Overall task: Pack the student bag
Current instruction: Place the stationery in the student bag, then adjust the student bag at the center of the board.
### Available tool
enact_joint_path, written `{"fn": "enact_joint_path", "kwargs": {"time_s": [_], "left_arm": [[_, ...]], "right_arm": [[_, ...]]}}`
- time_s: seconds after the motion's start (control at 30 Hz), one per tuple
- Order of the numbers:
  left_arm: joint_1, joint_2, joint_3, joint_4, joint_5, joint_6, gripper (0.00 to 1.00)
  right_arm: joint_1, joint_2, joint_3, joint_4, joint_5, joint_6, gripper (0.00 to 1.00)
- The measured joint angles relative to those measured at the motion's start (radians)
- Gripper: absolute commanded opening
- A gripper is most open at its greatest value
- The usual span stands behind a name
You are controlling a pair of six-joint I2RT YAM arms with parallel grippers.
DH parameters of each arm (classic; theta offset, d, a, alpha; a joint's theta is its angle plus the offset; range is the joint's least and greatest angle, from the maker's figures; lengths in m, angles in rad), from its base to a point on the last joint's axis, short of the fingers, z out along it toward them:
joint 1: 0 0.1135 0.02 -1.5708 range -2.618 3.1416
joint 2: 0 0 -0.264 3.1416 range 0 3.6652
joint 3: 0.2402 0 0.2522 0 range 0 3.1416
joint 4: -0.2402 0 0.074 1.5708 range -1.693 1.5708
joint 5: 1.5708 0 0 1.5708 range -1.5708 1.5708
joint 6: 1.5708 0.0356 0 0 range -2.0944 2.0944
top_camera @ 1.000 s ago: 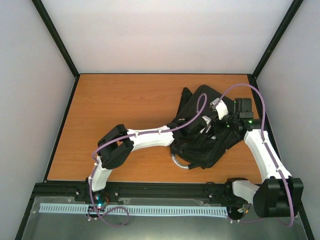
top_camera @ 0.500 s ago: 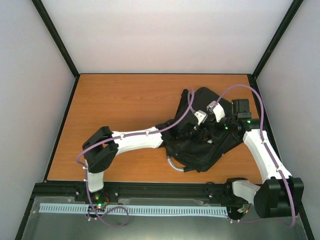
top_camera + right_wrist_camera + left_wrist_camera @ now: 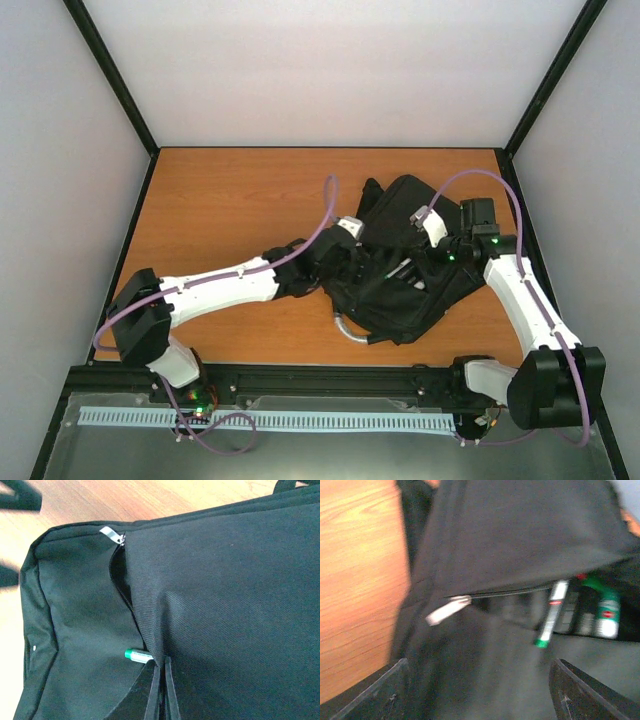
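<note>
Even light; student bag [image 3: 510,540] blurred (left wrist).

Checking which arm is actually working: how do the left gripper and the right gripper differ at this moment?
The left gripper stands open; the right gripper is shut. The left gripper holds nothing, while the right gripper pinches a fabric fold of the student bag. The left gripper faces a silver zip pull; the right gripper sits beside a green-capped pen. Both are at the same bag.

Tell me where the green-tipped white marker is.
The marker pokes out of the open zip pocket of the student bag, right of the silver zip pull, in the left wrist view.
</note>
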Motion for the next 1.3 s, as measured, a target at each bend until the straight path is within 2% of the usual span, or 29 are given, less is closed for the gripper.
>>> {"fn": "enact_joint_path", "kwargs": {"time_s": [0.2,0.27,0.33,0.4,0.5,0.67,0.73,1.0,1.13,1.3], "left_arm": [[0.163,-0.033,-0.077,-0.093,0.046,-0.049,0.79],[0.196,-0.031,-0.1,-0.099,0.089,-0.056,0.77],[0.202,-0.013,-0.106,-0.103,0.143,-0.059,0.72],[0.202,0.024,-0.105,-0.097,0.197,-0.069,0.62],[0.201,0.099,-0.099,-0.098,0.244,-0.093,0.42],[0.203,0.153,-0.087,-0.084,0.3,-0.138,0.02],[0.203,0.14,-0.088,-0.071,0.33,-0.148,0.01],[0.195,0.019,-0.134,-0.047,0.404,-0.184,0.01],[0.171,-0.031,-0.134,-0.051,0.41,-0.186,0.01],[0.145,-0.054,-0.134,-0.06,0.403,-0.19,0.01]], "right_arm": [[0.006,0.012,-0.009,-0.011,0.01,-0.031,0.11],[0.011,0.012,-0.014,-0.011,0.021,-0.041,0.23],[0.02,0.012,-0.02,-0.011,0.037,-0.047,0.41],[0.035,0.014,-0.023,-0.012,0.068,-0.05,0.56],[0.087,0.028,-0.025,-0.01,0.126,-0.066,0.7],[0.219,0.037,-0.057,0.019,0.267,-0.071,0.83],[0.255,0.039,-0.067,0.029,0.321,-0.072,0.87],[0.316,0.049,-0.089,0.072,0.462,-0.07,0.88],[0.319,0.045,-0.092,0.094,0.507,-0.045,0.82],[0.32,0.045,-0.092,0.144,0.651,-0.001,0.78]]}}
